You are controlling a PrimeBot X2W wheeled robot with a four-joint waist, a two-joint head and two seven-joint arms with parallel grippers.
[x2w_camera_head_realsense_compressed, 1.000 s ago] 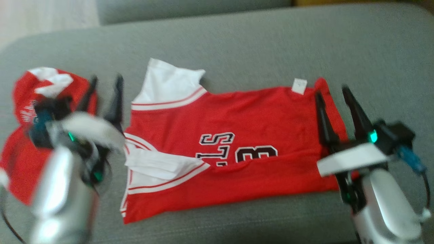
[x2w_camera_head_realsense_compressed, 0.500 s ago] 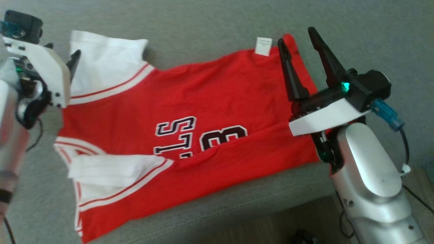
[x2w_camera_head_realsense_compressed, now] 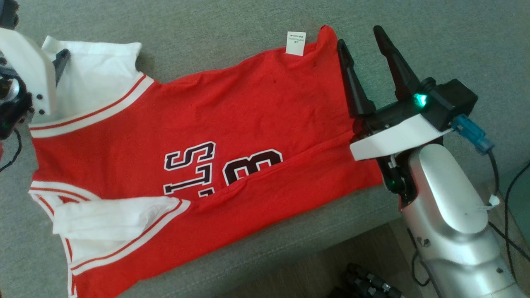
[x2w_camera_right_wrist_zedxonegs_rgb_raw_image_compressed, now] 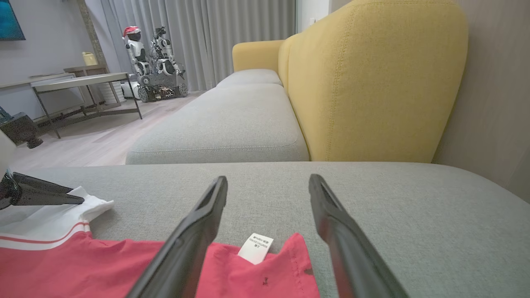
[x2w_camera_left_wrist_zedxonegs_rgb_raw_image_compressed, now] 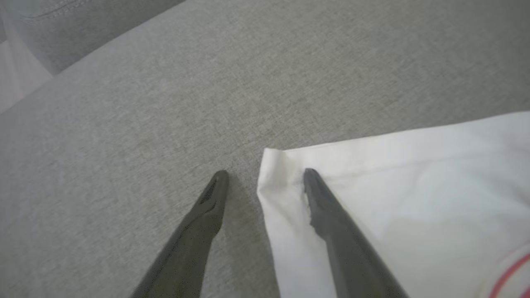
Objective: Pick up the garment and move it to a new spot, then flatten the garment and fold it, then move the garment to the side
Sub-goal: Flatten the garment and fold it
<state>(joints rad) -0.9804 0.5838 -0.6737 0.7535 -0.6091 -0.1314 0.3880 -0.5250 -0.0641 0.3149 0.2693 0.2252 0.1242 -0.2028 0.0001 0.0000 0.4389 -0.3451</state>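
Note:
The garment (x2w_camera_head_realsense_compressed: 232, 120) is a red jersey with white sleeves and dark lettering, spread on the grey sofa cushion (x2w_camera_head_realsense_compressed: 215, 25). My left gripper (x2w_camera_left_wrist_zedxonegs_rgb_raw_image_compressed: 265, 173) stands open astride the far white sleeve's corner (x2w_camera_left_wrist_zedxonegs_rgb_raw_image_compressed: 372, 186), one finger (x2w_camera_left_wrist_zedxonegs_rgb_raw_image_compressed: 327, 215) over the sleeve and the other over bare cushion. One of its fingers (x2w_camera_head_realsense_compressed: 61, 58) shows at the upper left of the head view. My right gripper (x2w_camera_head_realsense_compressed: 358, 35) is open above the hem corner, next to the white label (x2w_camera_head_realsense_compressed: 295, 43). In the right wrist view that label (x2w_camera_right_wrist_zedxonegs_rgb_raw_image_compressed: 255, 248) lies between the open fingers of my right gripper (x2w_camera_right_wrist_zedxonegs_rgb_raw_image_compressed: 268, 179).
The cushion's front edge (x2w_camera_head_realsense_compressed: 290, 252) runs close under the garment, with dark floor (x2w_camera_head_realsense_compressed: 331, 273) and cables (x2w_camera_head_realsense_compressed: 509, 186) beyond. Behind stand a yellow sofa back (x2w_camera_right_wrist_zedxonegs_rgb_raw_image_compressed: 372, 82), another grey cushion (x2w_camera_right_wrist_zedxonegs_rgb_raw_image_compressed: 232, 124), a low table (x2w_camera_right_wrist_zedxonegs_rgb_raw_image_compressed: 83, 80) and other robots (x2w_camera_right_wrist_zedxonegs_rgb_raw_image_compressed: 153, 62).
The head camera has swung, shifting the whole picture. My left gripper went from beside the jersey's left side up to the far white sleeve. The right gripper stays over the hem, both open.

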